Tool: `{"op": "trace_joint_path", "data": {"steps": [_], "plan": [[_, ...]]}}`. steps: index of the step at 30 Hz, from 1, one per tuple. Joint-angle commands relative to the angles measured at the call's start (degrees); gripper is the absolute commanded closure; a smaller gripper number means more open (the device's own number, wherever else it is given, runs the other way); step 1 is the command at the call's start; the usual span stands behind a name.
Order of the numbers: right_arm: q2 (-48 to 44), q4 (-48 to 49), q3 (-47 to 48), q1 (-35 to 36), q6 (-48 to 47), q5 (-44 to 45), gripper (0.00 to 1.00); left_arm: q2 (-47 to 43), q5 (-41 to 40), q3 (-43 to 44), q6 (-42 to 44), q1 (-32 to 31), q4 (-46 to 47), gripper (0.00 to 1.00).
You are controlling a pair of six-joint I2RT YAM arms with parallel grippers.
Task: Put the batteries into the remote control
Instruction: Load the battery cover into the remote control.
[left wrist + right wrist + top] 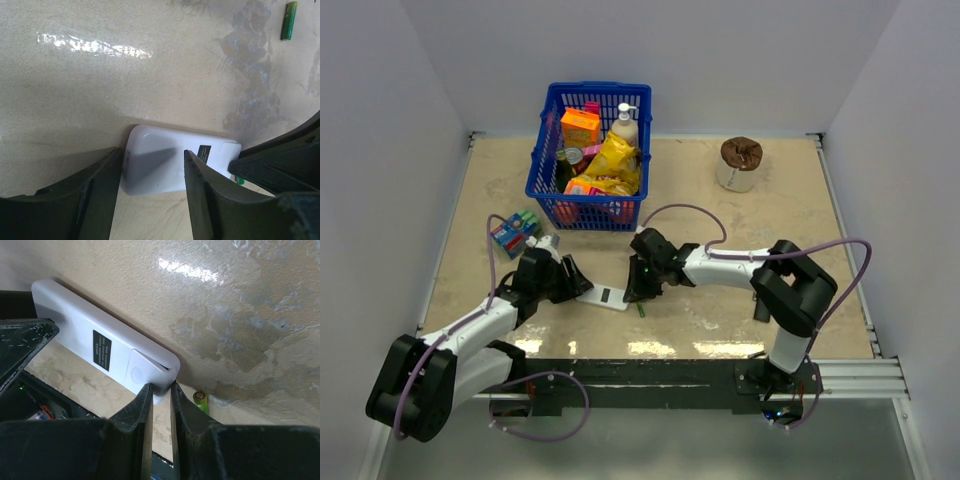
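**Left jaws:** spread part way. One finger (92, 200) sits against the rounded end of the remote (155, 165). The other finger (212, 200) crosses in front of its white face, just short of the dark label (207, 153). Whether either finger presses on the remote I cannot tell.

**Remote:** lies flat on the surface (150, 75), label side up, bridging the space between my two sets of jaws.

**Right jaws:** pressed nearly together, with only a thin slit between the fingertips (144, 405). They nip the edge of the remote at the end away from my left jaws, just under the small cover (145, 371). A dark seam shows along that cover's far side.

**Battery (201, 401):** one green cell on the surface, just outside my right jaws beside the outer finger. It is near the remote's corner but apart from it, and it is not held.

**Surroundings:** a blue basket (590, 214) of packets stands well beyond both sets of jaws.
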Motion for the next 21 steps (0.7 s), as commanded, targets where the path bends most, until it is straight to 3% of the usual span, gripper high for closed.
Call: {"op": "trace_joint_path", "data": {"steps": [1, 9, 21], "plan": [[2.62, 5.54, -5.60, 3.06, -0.09, 3.21, 1.00, 1.23, 3.59, -2.64, -1.88, -0.95, -6.15, 0.44], [0.69, 4.75, -8.07, 2.62, -0.61, 5.06, 1.00, 2.02, 2.80, -2.82, -2.15, -0.95, -6.41, 0.44], [4.55, 11.77, -5.70, 3.05, -2.55, -0.21, 1.00, 1.94, 4.29, -3.44, -1.71, -0.95, -5.80, 0.44]]}}
